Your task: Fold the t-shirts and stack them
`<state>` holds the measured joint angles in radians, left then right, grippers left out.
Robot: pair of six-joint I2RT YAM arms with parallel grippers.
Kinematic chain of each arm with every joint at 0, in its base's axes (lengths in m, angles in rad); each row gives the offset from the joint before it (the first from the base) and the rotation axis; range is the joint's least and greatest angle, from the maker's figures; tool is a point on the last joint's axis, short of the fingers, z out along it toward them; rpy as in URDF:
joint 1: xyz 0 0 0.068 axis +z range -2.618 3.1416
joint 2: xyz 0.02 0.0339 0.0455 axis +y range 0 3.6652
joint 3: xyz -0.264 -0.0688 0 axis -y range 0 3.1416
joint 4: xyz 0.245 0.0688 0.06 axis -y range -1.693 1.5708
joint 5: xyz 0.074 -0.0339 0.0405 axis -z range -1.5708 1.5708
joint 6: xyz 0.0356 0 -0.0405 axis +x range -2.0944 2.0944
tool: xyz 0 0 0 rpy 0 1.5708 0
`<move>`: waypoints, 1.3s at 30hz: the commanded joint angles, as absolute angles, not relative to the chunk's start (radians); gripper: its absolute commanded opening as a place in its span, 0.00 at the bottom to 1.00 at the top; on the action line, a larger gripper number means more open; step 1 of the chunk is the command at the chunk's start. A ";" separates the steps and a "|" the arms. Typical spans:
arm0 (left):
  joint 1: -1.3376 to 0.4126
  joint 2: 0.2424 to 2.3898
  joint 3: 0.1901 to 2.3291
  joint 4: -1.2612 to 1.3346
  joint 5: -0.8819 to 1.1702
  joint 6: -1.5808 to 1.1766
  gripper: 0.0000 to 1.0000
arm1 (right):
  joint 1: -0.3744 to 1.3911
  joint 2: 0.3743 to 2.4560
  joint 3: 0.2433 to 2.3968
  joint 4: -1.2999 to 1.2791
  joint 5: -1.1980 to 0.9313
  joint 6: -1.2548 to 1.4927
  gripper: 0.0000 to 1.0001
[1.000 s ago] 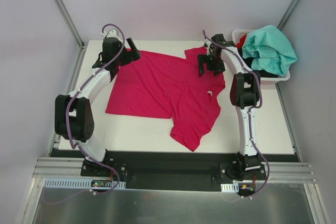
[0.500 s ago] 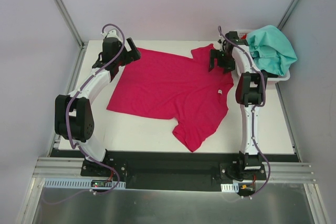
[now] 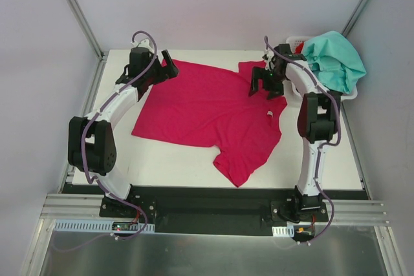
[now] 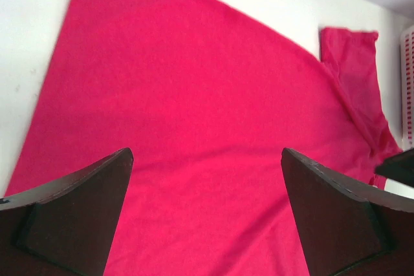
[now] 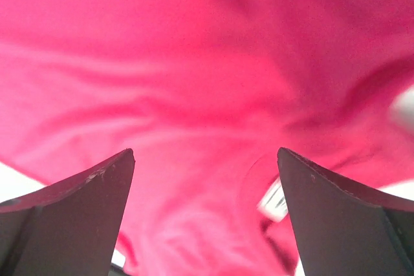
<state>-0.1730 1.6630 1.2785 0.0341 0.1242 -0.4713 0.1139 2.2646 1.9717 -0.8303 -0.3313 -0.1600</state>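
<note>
Over the last second the magenta-pink t-shirt [image 3: 207, 111] has slid toward the white basket [image 3: 346, 95], and the right gripper [image 3: 263, 88] has risen a little to hang over the cloth. The left gripper [image 3: 171, 68] has barely shifted.

The right gripper's jaws stand wide apart with nothing between them. In its wrist view the two dark fingers [image 5: 71, 211] frame only blurred pink cloth [image 5: 194, 63], close beneath them, with a blurred white patch [image 5: 275, 200] that may be the label. From above, this gripper hovers over the shirt's sleeve on the basket side, near the basket but clear of it.

The left gripper is also spread wide and holds nothing. Its wrist view looks between its fingers [image 4: 65, 218] across the flat shirt [image 4: 194, 95] to the far sleeve [image 4: 352, 75] and a sliver of the basket [image 4: 409, 75] beyond. It sits over the shirt's far left corner.

The magenta-pink t-shirt lies spread open on the white table [image 3: 168, 159], reaching from well apart from the basket almost up to it. Its small white label [image 3: 268, 115] shows on the side toward the basket, and one sleeve points to the near edge. The teal-mint t-shirt [image 3: 333, 59] is heaped on top of the basket, spilling over its rim, and a bit of a red one [image 3: 298, 46] shows at the basket's far corner.
</note>
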 commanded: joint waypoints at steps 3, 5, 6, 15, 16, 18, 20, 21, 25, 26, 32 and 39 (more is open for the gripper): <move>-0.190 1.622 1.302 -0.081 0.228 -0.482 0.99 | 0.248 1.835 1.757 -0.808 -0.324 -0.136 0.96; -0.190 1.608 1.296 -0.090 0.250 -0.476 0.99 | 0.259 1.772 1.749 -0.845 -0.325 -0.138 0.96; -0.190 1.595 1.295 -0.104 0.256 -0.477 0.99 | 0.261 1.758 1.741 -0.851 -0.333 -0.137 0.96; -0.201 1.621 1.312 -0.175 0.423 -0.491 0.99 | 0.298 1.635 1.503 -0.677 -0.350 -0.005 0.96; -0.204 1.635 1.322 -0.175 0.499 -0.491 0.99 | 0.288 1.646 1.511 -0.670 -0.383 -0.003 0.96; -0.222 1.708 1.391 -0.176 0.615 -0.480 0.99 | 0.290 1.646 1.522 -0.657 -0.434 0.037 0.96; -0.242 1.771 1.452 -0.175 0.782 -0.468 0.99 | 0.296 1.620 1.514 -0.647 -0.451 0.043 0.96; -0.261 1.843 1.523 -0.176 0.834 -0.466 0.99 | 0.299 1.577 1.511 -0.655 -0.442 0.044 0.96; -0.287 2.005 1.679 -0.175 0.969 -0.534 0.99 | 0.296 1.435 1.460 -0.673 -0.417 0.055 0.96; -0.290 2.067 1.709 -0.175 1.004 -0.547 0.99 | 0.296 1.402 1.416 -0.675 -0.408 0.075 0.96; -0.317 2.389 2.060 -0.098 1.218 -0.738 0.99 | 0.337 1.045 1.169 -0.629 -0.371 0.205 0.96; -0.324 2.505 2.048 0.363 1.309 -1.115 0.99 | 0.423 0.896 1.008 -0.699 -0.313 0.227 0.96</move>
<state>-0.3214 2.5458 2.1811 0.0158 1.1988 -0.8646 0.4038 0.8898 1.0615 -0.6621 -0.3614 0.1833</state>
